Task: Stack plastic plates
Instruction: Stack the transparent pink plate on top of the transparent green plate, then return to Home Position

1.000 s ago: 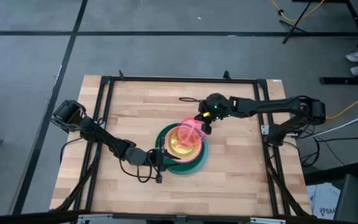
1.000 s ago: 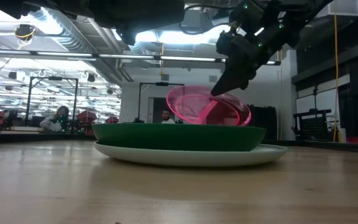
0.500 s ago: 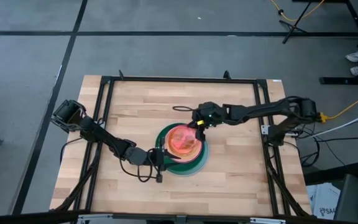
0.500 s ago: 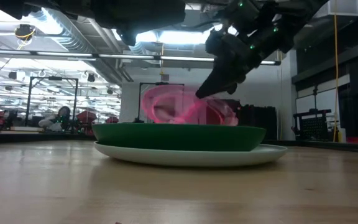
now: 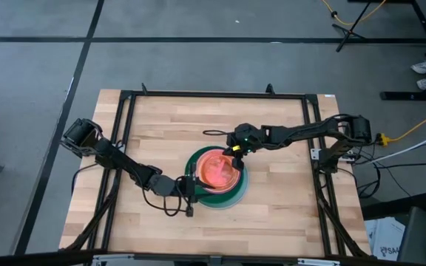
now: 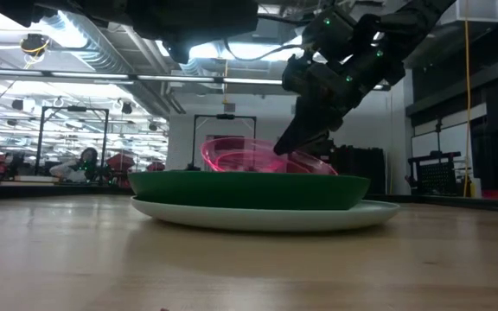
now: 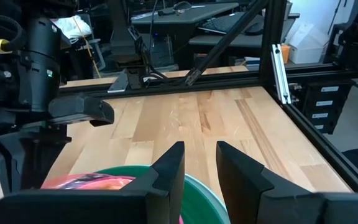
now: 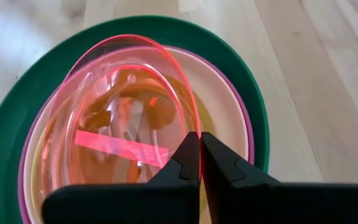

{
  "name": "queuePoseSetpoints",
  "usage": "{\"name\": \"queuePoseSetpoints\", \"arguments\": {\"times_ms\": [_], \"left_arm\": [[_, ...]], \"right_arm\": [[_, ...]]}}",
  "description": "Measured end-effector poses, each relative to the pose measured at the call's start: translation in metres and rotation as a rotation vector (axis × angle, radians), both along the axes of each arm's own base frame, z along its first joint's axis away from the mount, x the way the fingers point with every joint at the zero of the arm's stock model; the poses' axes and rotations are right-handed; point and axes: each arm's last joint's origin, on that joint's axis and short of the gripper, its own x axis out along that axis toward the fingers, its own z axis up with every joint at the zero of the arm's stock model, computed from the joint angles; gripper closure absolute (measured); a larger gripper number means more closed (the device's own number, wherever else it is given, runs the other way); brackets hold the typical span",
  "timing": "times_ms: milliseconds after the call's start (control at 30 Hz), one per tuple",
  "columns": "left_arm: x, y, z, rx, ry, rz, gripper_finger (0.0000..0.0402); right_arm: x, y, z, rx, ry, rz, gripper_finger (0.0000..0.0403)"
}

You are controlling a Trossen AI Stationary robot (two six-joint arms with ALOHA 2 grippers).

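A stack of plates stands mid-table: a pale blue plate [image 6: 266, 218] at the bottom, then dark green [image 5: 233, 193], magenta [image 8: 248, 134] and peach [image 8: 219, 106], with a small translucent orange plate [image 8: 39, 175] inside. My right gripper [image 5: 234, 152] is shut on a small translucent pink plate [image 5: 214, 168] over the stack's middle. My left gripper [image 5: 193, 185] is open at the stack's near left edge, its fingers [image 7: 173, 171] well above the dark green rim [image 7: 197, 186]. The neon green plates are hidden. My right gripper pinches the pink plate's rim [image 8: 190, 132] on its far right side between its two fingers. The fingers slant down from the table's far right. The plate is held tilted above the stack, a little higher on the held side [image 6: 305, 160].
A black cable loop [image 5: 213, 134] hangs from my right gripper above the wood just beyond the stack. Black frame rails [image 5: 124, 125] run along the table's edges. Bare wood [image 5: 287, 207] shows to the left, right and near side of the stack.
My right gripper has gone toward the table's left and near edge and down with the pink plate. The plate was tilted above the stack's far right edge; it is now still tilted over the stack's middle.
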Motion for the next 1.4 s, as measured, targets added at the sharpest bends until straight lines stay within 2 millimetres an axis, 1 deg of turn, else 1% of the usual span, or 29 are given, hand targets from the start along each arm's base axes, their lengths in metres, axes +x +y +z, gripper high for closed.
{"name": "queuePoseSetpoints", "arguments": {"times_ms": [167,400,500,633,733,867,1033,1133,1267,1400], "left_arm": [[0.0,0.0,0.0,0.0,0.0,0.0,0.0316],[0.0,0.0,0.0,0.001,0.002,0.0,0.0316],[0.001,0.003,-0.001,0.001,0.004,0.009,0.0316],[0.003,0.006,-0.001,0.0,0.004,0.022,0.0316],[0.004,0.01,-0.001,-0.016,0.004,0.034,0.0316],[0.01,0.024,-0.002,0.0,0.017,0.07,0.0316],[0.018,0.05,0.0,-0.03,0.029,-0.017,0.0315],[0.02,0.066,0.002,-0.028,0.054,-0.012,0.0315],[0.014,0.082,0.009,0.011,0.111,0.019,0.0315],[0.004,0.095,0.025,0.031,0.129,0.05,0.0315]], "right_arm": [[0.0,0.0,0.0,0.014,0.004,-0.013,0.0385],[0.0,0.0,0.0,-0.004,-0.005,-0.01,0.0318],[-0.001,-0.001,0.002,-0.04,0.003,-0.029,0.0298],[-0.009,-0.001,0.014,-0.08,0.002,-0.029,0.0288],[-0.019,-0.001,0.03,-0.134,-0.001,-0.047,0.0288],[-0.038,-0.001,0.052,-0.199,0.001,-0.08,0.0287],[-0.059,-0.001,0.07,-0.257,0.011,-0.117,0.0287],[-0.07,0.0,0.071,-0.264,-0.02,-0.126,0.0287],[-0.084,0.0,0.063,-0.278,-0.058,-0.128,0.0288],[-0.099,-0.002,0.055,-0.288,-0.089,-0.146,0.0288]]}}
